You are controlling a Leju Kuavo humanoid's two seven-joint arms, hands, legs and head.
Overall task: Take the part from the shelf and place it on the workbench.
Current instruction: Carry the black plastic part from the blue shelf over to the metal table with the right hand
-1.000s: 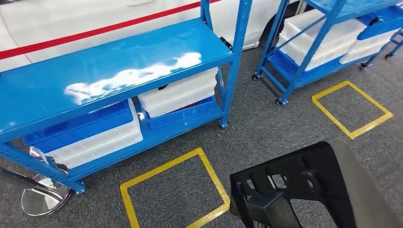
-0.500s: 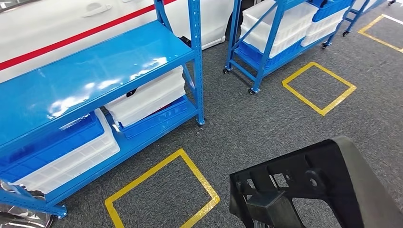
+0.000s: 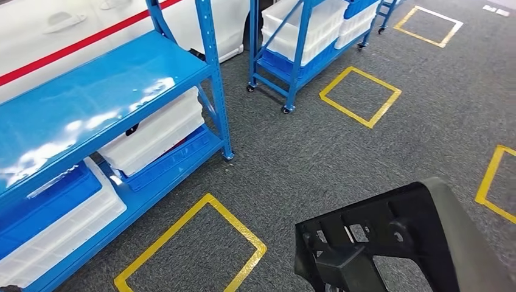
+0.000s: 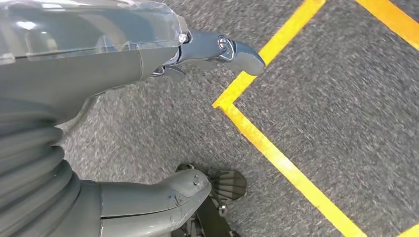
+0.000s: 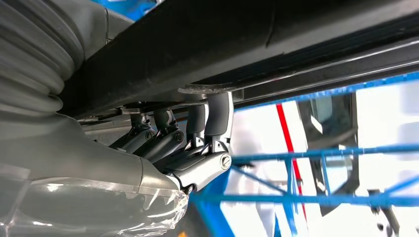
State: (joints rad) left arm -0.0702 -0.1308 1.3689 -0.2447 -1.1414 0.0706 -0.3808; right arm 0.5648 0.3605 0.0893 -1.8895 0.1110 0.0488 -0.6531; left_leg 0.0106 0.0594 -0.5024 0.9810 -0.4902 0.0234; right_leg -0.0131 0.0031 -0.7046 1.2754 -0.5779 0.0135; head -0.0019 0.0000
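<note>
The part [image 3: 389, 237] fills the lower right of the head view — a black moulded frame with ribs, open windows and a broad flat flange along its right edge; it is off the shelf and carried low in front of the body, above grey carpet [image 3: 341, 152]. In the right wrist view the right hand [image 5: 183, 143] has its dark fingers [image 5: 165, 140] curled up against the underside of the part's black edge, so it grips the part from below. The left hand [image 4: 197, 118] hangs over the carpet with thumb and fingers apart, nothing between them; a yellow tape line [image 4: 276, 158] runs under it.

The blue shelf [image 3: 103, 97] sits at the upper left of the head view, white and blue bins [image 3: 152, 131] on its lower tier; a second rack [image 3: 298, 42] stands at upper centre; the workbench I cannot make out.

By its look the part is rigid plastic — stiff, probably light for its bulk, awkward rather than heavy; the smooth flange may slip, so a rib or window edge seems the surer hold, and one hand under a long piece risks tilting.
</note>
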